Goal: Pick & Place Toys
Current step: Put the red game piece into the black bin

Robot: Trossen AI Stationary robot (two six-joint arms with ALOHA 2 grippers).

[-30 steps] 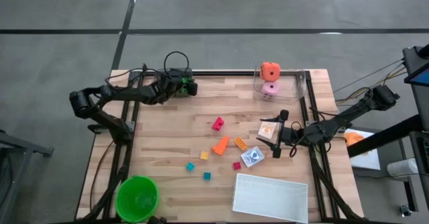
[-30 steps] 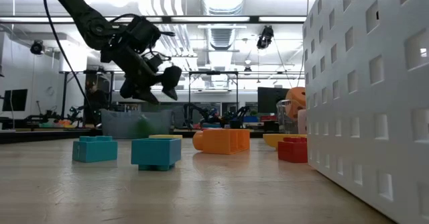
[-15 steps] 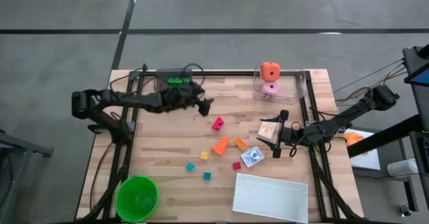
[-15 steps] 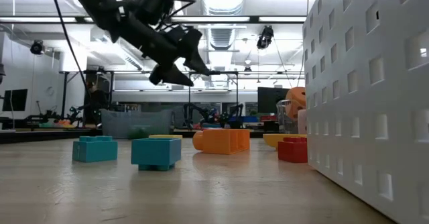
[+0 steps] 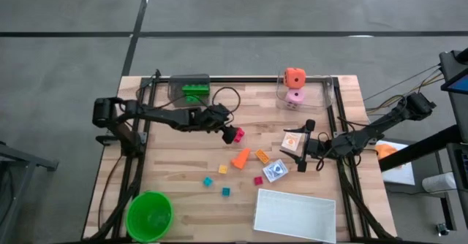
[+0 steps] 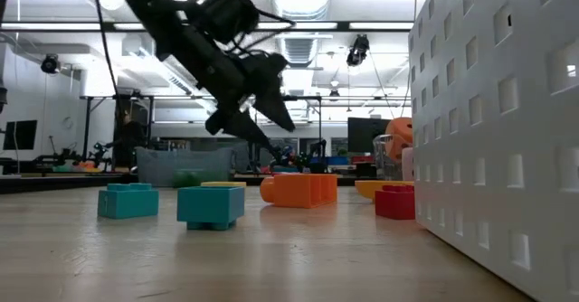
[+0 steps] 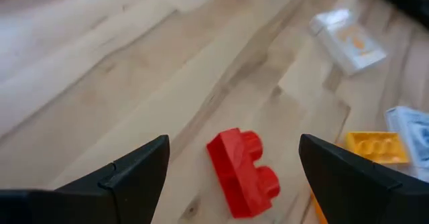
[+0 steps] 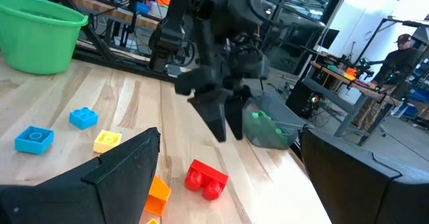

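Note:
My left gripper hangs open, slanting down, just above and to the left of a red brick that lies flat on the table. In the left wrist view the red brick shows ahead between the two fingers, which do not touch it. An orange cone, a yellow-orange brick, tiny yellow, teal and red cubes and two printed cards lie nearby. At the table's right edge my right gripper waits open with nothing between its fingers.
A green bowl stands at the near left corner and a white tray at the near right. A clear box with green bricks sits at the far edge. Another clear box holds an orange cube and a pink die.
My left gripper has swung from the clear box with the green bricks toward the table's right and near side, has tipped downward and now hangs by the red brick. Its fingers have stayed open. No toy has moved.

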